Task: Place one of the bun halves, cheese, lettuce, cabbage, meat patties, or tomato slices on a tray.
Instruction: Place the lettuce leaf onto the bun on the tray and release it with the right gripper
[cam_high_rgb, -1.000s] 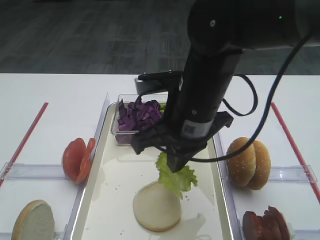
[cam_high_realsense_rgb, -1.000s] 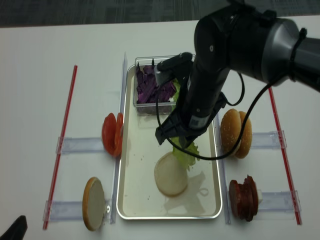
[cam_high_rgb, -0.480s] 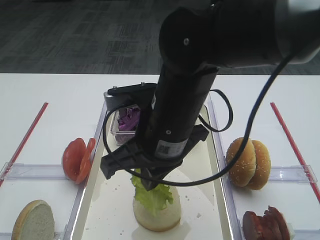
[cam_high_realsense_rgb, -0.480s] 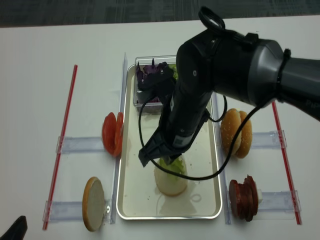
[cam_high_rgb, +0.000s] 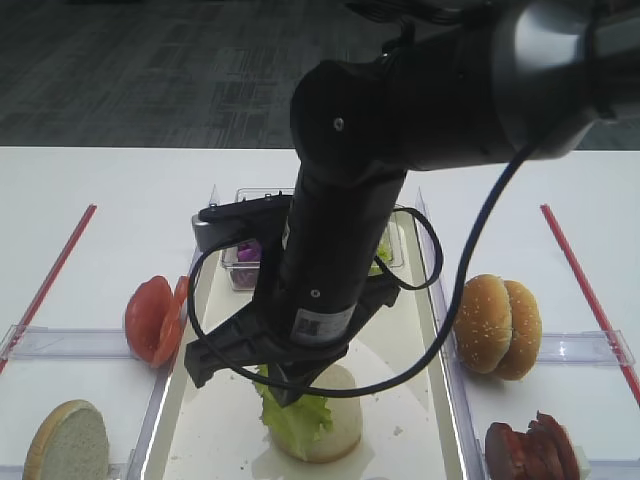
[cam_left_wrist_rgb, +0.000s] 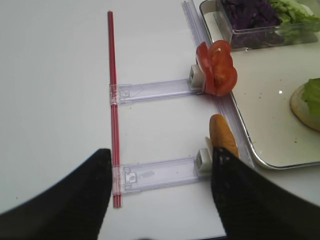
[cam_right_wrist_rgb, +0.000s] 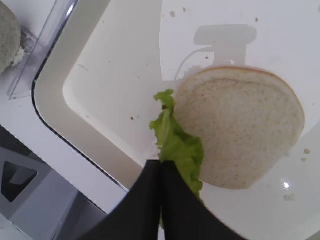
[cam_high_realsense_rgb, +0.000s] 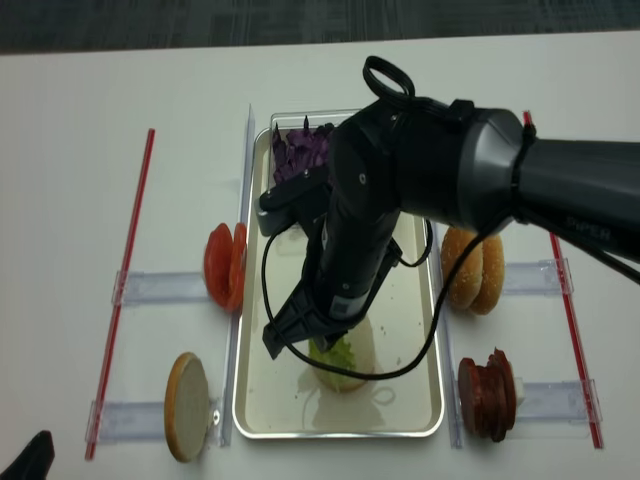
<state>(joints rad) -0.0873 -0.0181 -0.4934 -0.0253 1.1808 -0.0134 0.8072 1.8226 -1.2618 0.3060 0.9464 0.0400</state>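
trays: one cream-white tray (cam_high_realsense_rgb: 255, 400)
bun halves: four that show, one flat on the tray (cam_right_wrist_rgb: 250, 125), one on edge at the left (cam_high_realsense_rgb: 187, 407), a pair on edge at the right (cam_high_realsense_rgb: 472, 268)
lettuce: one leaf (cam_right_wrist_rgb: 177, 145) over the bun, more in the tub (cam_left_wrist_rgb: 292, 10)
cabbage: one pile (cam_left_wrist_rgb: 250, 12)
tomato slices: looks like two (cam_left_wrist_rgb: 216, 67)
meat patties: a small stack (cam_high_realsense_rgb: 488, 396), count unclear
clear tubs: one (cam_left_wrist_rgb: 260, 35)
red strips: two (cam_high_realsense_rgb: 125, 280), (cam_high_realsense_rgb: 572, 330)

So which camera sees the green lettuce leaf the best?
The right wrist view: the lettuce fills the middle, pinched in the shut right gripper and overlapping the bun half. Both high views show it partly hidden under the arm. The left wrist view catches only an edge.
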